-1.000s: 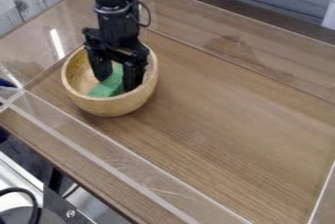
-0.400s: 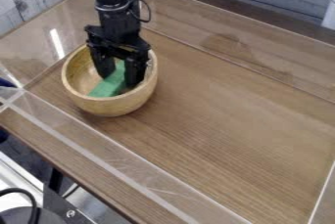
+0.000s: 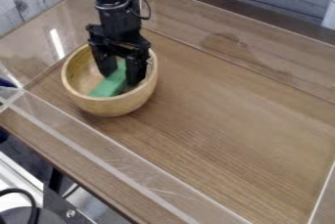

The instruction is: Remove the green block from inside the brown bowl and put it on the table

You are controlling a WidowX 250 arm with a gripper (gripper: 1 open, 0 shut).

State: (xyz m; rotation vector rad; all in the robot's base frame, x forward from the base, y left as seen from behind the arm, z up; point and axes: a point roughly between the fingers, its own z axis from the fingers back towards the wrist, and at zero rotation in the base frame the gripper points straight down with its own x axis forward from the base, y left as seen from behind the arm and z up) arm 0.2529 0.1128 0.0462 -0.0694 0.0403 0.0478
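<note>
The brown bowl (image 3: 113, 102) stands on the table (image 3: 236, 120) at the left. Inside it the green block (image 3: 110, 83) leans against the bowl's inner wall, partly hidden by the arm. My gripper (image 3: 117, 70) points straight down into the bowl, open, with one dark finger on each side of the block's upper part. I cannot tell whether the fingers touch the block.
Clear acrylic walls (image 3: 78, 150) run along the table's edges, one close to the bowl's near left side. Bare wood-grain tabletop spreads to the right of the bowl. The black arm (image 3: 116, 3) rises above the bowl.
</note>
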